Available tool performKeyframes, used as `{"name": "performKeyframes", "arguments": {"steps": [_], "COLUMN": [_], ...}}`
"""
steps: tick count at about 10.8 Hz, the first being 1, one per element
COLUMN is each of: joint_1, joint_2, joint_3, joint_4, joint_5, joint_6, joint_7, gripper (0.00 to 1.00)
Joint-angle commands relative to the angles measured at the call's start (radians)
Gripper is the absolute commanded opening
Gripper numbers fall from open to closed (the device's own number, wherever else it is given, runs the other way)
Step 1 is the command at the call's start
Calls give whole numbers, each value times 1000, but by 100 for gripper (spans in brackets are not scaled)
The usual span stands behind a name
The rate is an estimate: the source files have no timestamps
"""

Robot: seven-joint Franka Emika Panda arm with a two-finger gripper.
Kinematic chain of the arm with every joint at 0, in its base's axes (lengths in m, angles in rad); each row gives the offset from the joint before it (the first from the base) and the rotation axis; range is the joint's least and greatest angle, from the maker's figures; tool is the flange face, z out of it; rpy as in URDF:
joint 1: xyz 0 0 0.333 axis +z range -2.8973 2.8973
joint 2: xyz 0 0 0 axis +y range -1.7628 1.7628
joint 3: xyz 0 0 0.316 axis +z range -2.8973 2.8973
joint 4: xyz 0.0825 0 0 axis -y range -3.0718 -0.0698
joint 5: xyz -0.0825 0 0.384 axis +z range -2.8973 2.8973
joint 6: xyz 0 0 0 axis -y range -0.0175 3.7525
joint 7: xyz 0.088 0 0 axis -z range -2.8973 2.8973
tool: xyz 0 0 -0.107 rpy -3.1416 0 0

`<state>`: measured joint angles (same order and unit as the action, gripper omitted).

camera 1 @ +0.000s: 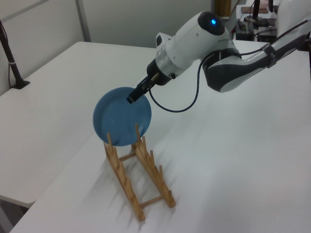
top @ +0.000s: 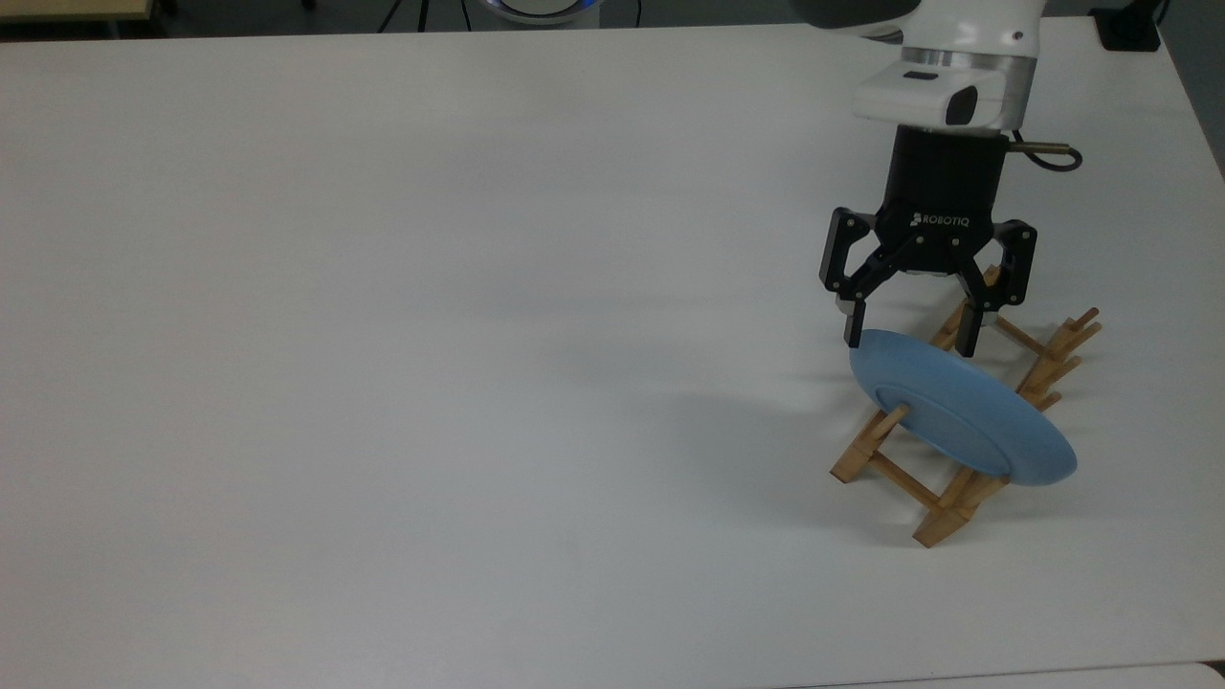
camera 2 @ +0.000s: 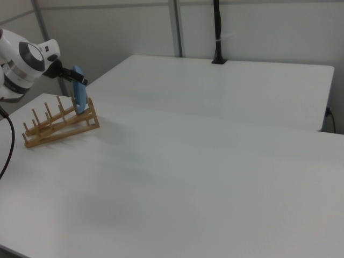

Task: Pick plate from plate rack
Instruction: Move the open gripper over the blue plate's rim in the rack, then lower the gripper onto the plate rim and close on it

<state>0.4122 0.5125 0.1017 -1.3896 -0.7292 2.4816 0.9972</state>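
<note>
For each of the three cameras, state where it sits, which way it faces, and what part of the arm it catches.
Top view: high above the table, looking down; black gripper, jaws open over the plate.
Left view: high off the plate rack end, looking along it; white arm reaches in.
Right view: across the table, far side; wrist at its left edge.
All three share the plate and plate rack.

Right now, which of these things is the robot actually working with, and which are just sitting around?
Part of the job:
- plate, standing on edge in the rack
- plate rack
- gripper, open at the plate's top edge

Just there:
- white table
- black pole on the far table
</note>
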Motion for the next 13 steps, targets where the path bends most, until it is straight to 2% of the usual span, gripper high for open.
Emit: {"name": "performKeyframes", "arguments": {"steps": [1, 3, 4, 7, 10, 11, 13], "joint_1": [8, 8, 8, 8, 8, 8, 8], "joint_2": [29, 29, 28, 6, -6, -6, -14], "joint_3": [-7, -7, -8, -8, -8, -8, -8], "joint_4": [29, 29, 29, 27, 24, 24, 23], "joint_5": [-25, -25, -25, -27, -71, -81, -88], "joint_6": [23, 25, 25, 23, 23, 23, 23], "joint_7": [26, 26, 26, 21, 18, 18, 18], "gripper": [75, 41, 33, 28, 4, 0, 0]}}
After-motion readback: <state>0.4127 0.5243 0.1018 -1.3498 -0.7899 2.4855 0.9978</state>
